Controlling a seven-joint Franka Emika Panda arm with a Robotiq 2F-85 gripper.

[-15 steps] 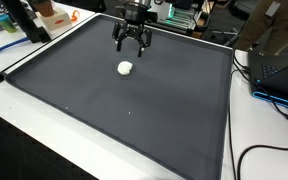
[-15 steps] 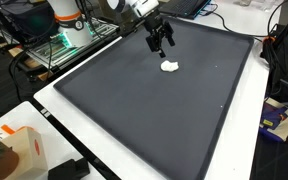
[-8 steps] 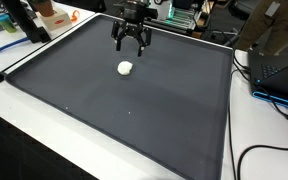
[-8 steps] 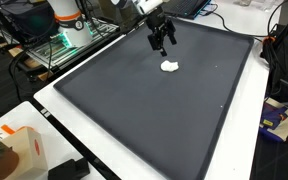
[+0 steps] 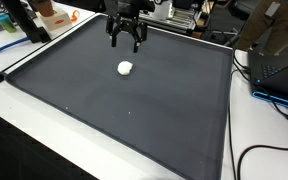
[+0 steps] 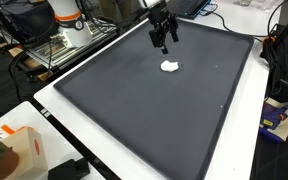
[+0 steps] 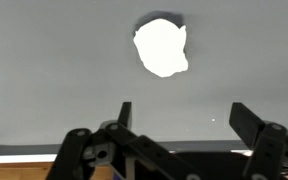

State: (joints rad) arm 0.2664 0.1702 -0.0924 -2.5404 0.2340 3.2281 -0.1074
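Observation:
A small white lump (image 5: 125, 68) lies alone on the dark grey mat (image 5: 134, 110); in an exterior view it shows as a pale blob (image 6: 169, 67), and the wrist view has it (image 7: 161, 47) bright near the top centre. My gripper (image 5: 125, 42) hangs in the air above the mat's far part, behind the lump and apart from it. It appears again higher over the mat (image 6: 164, 40). In the wrist view my gripper (image 7: 184, 115) is open, its two dark fingers spread wide with only bare mat between them.
The mat's raised rim (image 5: 44, 50) borders a white table. An orange and white object (image 5: 52, 14) and blue items stand at the far corner. Cables and a dark box (image 5: 279, 70) lie along one side. An orange-labelled box (image 6: 19, 148) sits near the front corner.
My gripper has risen and shifted slightly. The lump has not moved and the jaws have stayed open.

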